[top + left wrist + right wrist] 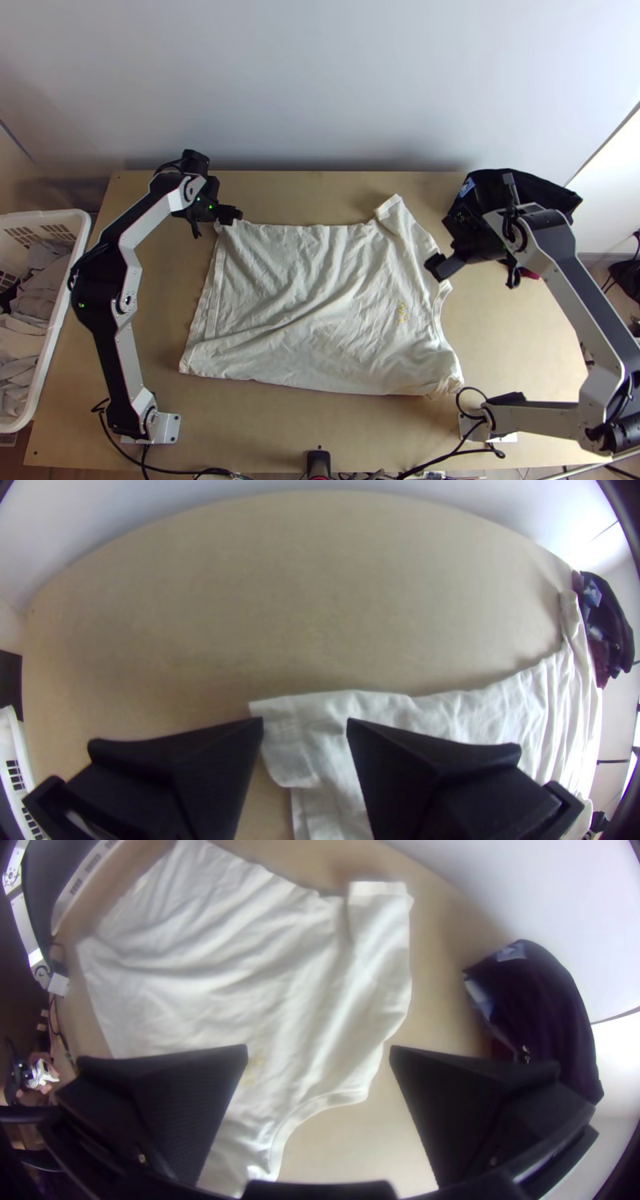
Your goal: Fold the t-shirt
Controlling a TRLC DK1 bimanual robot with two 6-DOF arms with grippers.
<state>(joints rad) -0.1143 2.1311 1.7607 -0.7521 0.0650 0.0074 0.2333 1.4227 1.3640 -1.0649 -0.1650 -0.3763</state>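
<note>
Fingers (433, 767) stand wide apart on the left gripper (305, 724) and right gripper (319, 1053), neither gripping anything, above the bench (280, 198) where the t-shirt (296, 312) lies spread and rippled, its far-left corner (283, 747) between the left pair, where a shallow pinch might catch only the top layer and skew the fold.

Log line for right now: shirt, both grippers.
Shirt: spread, wrinkled, on table | left gripper: open, at far hem corner | right gripper: open, near collar

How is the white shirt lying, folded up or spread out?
Spread out: the t-shirt lies wide and wrinkly, with its sleeve and curved neck showing.
</note>
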